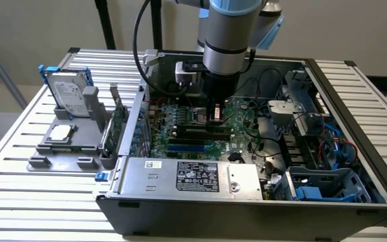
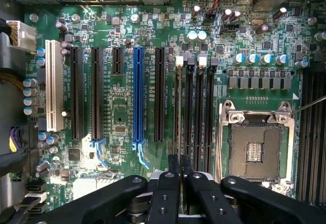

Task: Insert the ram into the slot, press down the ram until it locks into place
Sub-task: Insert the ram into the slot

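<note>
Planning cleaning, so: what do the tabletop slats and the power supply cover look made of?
Tabletop slats: pale ribbed metal, likely aluminium, with a soft matte sheen. Power supply cover: bare sheet metal, probably steel, dull grey with folded edges and a stuck-on label.

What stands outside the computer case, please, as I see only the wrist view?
Observer: A grey fixture stands on the slatted table, at the exterior view's left of the case.
Operator: Does it hold anything?
Observer: A hard drive in a blue frame, upright.
Operator: And overhead?
Observer: The arm hangs vertical over the open case, its hand above the middle of the motherboard.
</note>
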`<state>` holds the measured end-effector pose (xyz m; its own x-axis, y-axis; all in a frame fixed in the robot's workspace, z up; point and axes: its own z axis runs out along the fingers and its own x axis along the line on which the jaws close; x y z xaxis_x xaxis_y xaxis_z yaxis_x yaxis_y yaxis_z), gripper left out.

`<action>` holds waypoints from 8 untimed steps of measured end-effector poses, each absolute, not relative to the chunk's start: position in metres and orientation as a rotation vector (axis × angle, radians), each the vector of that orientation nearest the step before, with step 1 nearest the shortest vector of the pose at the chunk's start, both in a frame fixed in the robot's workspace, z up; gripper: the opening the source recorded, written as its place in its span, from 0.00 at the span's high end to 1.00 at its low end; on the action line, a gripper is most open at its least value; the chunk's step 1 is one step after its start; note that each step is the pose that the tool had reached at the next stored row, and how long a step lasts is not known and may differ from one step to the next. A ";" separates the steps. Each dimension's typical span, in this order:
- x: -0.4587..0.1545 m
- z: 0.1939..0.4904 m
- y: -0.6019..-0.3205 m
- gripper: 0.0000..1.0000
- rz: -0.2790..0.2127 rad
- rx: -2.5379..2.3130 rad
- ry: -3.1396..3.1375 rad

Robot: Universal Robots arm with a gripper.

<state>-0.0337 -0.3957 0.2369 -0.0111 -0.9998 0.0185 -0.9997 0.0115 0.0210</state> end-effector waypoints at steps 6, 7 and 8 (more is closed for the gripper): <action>-0.035 0.236 -0.396 0.87 0.002 2.188 -2.213; -0.035 0.236 -0.396 0.87 0.004 2.188 -2.213; -0.035 0.235 -0.396 0.87 0.005 2.188 -2.213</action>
<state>-0.0350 -0.3957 0.2354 -0.0111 -0.9997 0.0237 -0.9998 0.0116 0.0188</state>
